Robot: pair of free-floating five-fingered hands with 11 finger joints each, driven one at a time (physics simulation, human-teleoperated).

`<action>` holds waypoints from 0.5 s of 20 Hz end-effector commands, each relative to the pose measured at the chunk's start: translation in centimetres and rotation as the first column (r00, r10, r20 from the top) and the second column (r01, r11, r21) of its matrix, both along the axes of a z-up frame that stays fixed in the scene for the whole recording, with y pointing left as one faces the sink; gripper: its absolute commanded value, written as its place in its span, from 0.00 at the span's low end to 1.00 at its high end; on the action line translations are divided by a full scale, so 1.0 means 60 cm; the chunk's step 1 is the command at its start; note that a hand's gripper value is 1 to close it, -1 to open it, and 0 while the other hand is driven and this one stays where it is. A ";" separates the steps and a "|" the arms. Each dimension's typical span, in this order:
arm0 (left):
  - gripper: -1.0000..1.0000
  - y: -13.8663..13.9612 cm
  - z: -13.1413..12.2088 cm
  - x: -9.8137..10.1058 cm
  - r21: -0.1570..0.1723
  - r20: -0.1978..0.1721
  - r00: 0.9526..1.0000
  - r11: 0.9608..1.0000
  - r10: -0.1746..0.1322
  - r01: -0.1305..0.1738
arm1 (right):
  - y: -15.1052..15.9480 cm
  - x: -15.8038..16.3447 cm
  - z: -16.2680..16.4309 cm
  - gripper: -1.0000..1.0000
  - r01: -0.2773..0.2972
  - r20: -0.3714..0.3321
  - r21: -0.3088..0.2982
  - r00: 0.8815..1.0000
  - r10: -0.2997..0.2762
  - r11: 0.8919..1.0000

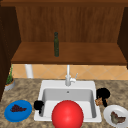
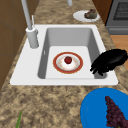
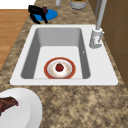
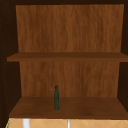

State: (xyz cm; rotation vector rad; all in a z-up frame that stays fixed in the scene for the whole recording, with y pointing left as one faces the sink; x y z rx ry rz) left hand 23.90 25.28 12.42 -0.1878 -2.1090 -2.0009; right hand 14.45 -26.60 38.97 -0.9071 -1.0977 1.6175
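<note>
sink (image 1: 93, 86) holds a red-rimmed plate (image 2: 78, 67) with a cherry (image 2: 68, 60) on it. left hand (image 1: 38, 105) hovers at the sink's left edge, fingers relaxed and holding nothing. right hand (image 1: 103, 94) at the sink's right edge pinches a brown piece of food (image 1: 99, 101).

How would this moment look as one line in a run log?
left hand: at sink's left rim, by blue plate | right hand: holding brown bit near white plate | sink: plate with red fruit

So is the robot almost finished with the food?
Early, probably. Done: a red fruit sits on the red-rimmed plate in the sink. In hand: a brown piece by the right hand. Left: grapes on the blue plate beside the left hand, and food on the white plate.
</note>
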 end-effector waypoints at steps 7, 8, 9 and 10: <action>0.50 0.000 0.000 0.000 0.000 0.000 1.000 1.000 0.000 0.000 | 0.072 -0.065 0.095 1.00 0.015 -0.002 0.053 1.000 -0.015 0.998; 0.50 0.000 0.000 0.000 0.000 0.000 1.000 1.000 0.000 0.000 | 0.079 -0.073 0.107 1.00 0.015 0.000 0.052 1.000 -0.015 0.999; 0.50 0.000 0.000 0.000 0.000 0.000 1.000 1.000 0.000 0.000 | 0.086 -0.081 0.118 1.00 0.018 0.001 0.053 1.000 -0.018 0.998; 0.50 0.000 0.000 0.000 0.000 0.000 1.000 1.000 0.000 0.000 | 0.093 -0.088 0.129 1.00 0.019 0.000 0.055 1.000 -0.019 0.998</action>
